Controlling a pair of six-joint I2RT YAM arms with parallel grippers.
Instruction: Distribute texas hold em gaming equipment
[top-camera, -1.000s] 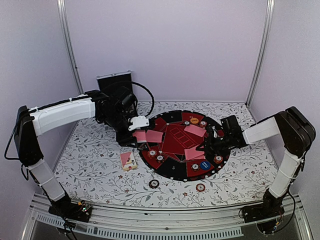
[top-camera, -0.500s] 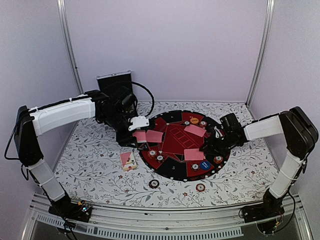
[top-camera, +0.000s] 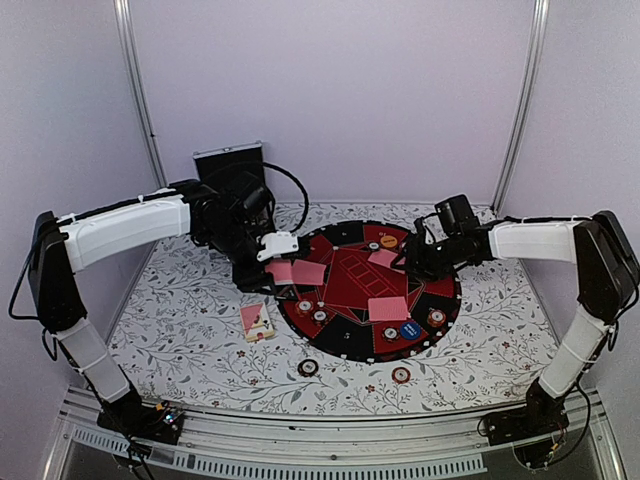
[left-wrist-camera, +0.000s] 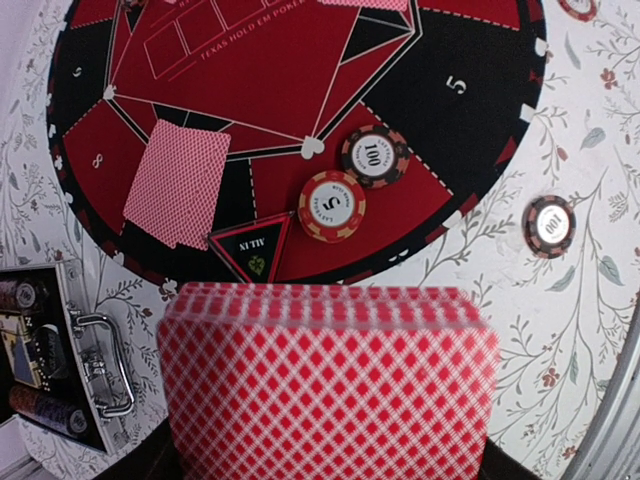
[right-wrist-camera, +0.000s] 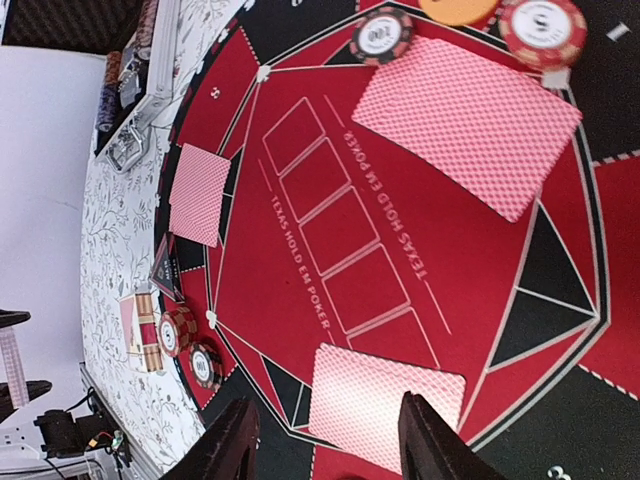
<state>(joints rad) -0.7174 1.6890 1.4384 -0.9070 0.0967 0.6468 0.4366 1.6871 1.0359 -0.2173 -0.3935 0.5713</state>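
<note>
Three pink-backed cards (right-wrist-camera: 467, 110) are lying on the round mat (right-wrist-camera: 330, 150); the left gripper (top-camera: 268, 268), fingers hidden, is clutching a blurred deck (left-wrist-camera: 330, 385); the right gripper (right-wrist-camera: 330, 405) is hanging parted, empty.

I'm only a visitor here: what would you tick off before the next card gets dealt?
1. Deck held by the left gripper: ok.
2. Right gripper open, nothing in it: ok.
3. Card under the right gripper lying flat on the mat, not pinched: ok.
4. Number of cards in each pile on the mat: cannot tell.
5. Nothing stray off the mat: not ok, two chips lie on the tablecloth.
</note>
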